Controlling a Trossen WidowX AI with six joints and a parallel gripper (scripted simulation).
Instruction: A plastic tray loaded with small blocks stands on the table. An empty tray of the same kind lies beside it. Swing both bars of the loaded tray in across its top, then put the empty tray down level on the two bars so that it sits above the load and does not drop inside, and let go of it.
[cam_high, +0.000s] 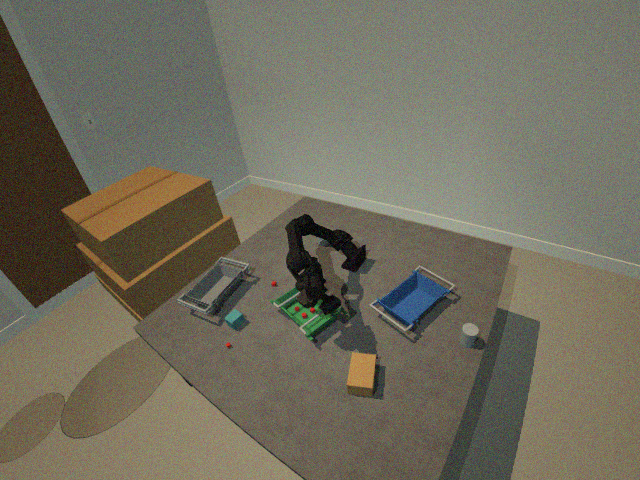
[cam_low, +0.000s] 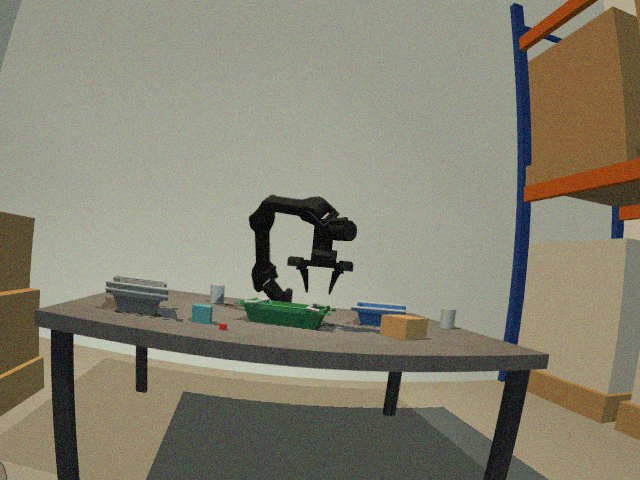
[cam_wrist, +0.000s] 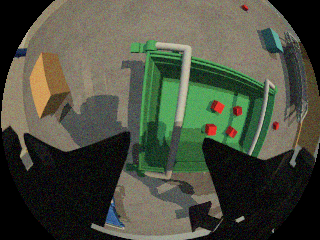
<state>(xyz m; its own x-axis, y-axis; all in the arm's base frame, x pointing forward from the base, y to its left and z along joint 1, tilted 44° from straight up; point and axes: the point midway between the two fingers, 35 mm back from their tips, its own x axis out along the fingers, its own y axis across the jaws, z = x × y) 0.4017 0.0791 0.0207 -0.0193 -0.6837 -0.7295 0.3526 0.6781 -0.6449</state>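
Note:
The green tray (cam_high: 324, 326) (cam_low: 281, 316) (cam_wrist: 149, 100) stands on the table with several red blocks (cam_wrist: 217, 106) on its floor. One wire bar (cam_high: 313, 323) (cam_wrist: 184, 85) lies inward across its top, towards the orange box's end. The other bar (cam_wrist: 260, 122) lies across the top just inside the opposite end. My gripper (cam_low: 318, 292) (cam_wrist: 168, 140) is open and empty, pointing down above the green tray, its fingertips either side of the first bar in the wrist view. The empty blue tray (cam_high: 413, 297) (cam_low: 369, 316) stands apart, its bars out over its ends.
A grey empty tray (cam_high: 217, 291) (cam_low: 138, 303) stands on the other side, near a teal cube (cam_high: 234, 318) (cam_low: 201, 313) (cam_wrist: 271, 40). An orange box (cam_high: 361, 373) (cam_low: 403, 327) (cam_wrist: 47, 82) and a pale cylinder (cam_high: 469, 334) (cam_low: 448, 318) stand on the table. Loose red blocks (cam_high: 273, 283) (cam_high: 228, 345) lie outside the trays.

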